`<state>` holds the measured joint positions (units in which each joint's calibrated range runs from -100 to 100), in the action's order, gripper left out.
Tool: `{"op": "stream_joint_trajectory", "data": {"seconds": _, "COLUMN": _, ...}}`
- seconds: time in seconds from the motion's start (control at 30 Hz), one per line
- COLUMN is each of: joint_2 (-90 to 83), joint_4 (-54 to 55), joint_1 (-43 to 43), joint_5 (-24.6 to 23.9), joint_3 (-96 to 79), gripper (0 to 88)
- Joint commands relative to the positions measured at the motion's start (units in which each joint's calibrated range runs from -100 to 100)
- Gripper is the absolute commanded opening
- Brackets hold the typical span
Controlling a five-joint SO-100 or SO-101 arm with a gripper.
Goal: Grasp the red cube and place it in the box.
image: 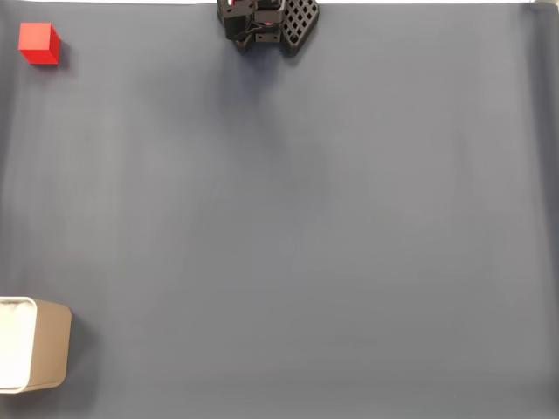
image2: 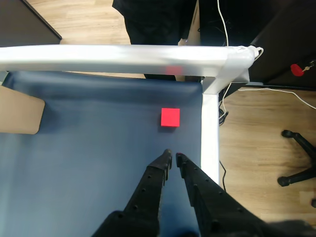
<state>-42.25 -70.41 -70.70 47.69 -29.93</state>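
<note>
The red cube [image: 39,44] sits on the blue mat in the far top-left corner of the fixed view. The box [image: 52,345], with tan walls and a white rim, stands at the bottom-left edge, partly cut off. The black arm [image: 266,22] pokes in at the top centre. In the wrist view my gripper [image2: 173,155] is shut with nothing between its fingers, its tips well short of the red cube [image2: 170,117] and pointing at it. The box's tan wall [image2: 17,114] shows at the left edge.
A white frame rail [image2: 123,57] and post [image2: 210,133] border the mat just beyond and beside the cube. Past them lie a wooden floor, cables and a chair base [image2: 298,163]. The blue mat [image: 306,227] stretches wide between cube and box.
</note>
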Motion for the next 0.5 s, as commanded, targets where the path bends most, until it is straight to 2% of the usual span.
{"op": "stream_joint_trajectory", "data": {"seconds": 0.0, "joint_2": 0.1, "joint_4": 0.5, "joint_1": -1.2, "joint_5": 0.0, "joint_3": 3.1, "gripper": 0.0}}
{"op": "stream_joint_trajectory", "data": {"seconds": 0.2, "joint_2": -1.1, "joint_4": 0.2, "joint_1": -1.7, "joint_5": -0.5, "joint_3": 1.6, "gripper": 0.9}}
{"op": "stream_joint_trajectory", "data": {"seconds": 0.47, "joint_2": -1.5, "joint_4": 0.4, "joint_1": -2.7, "joint_5": -2.2, "joint_3": 0.8, "gripper": 17.5}}
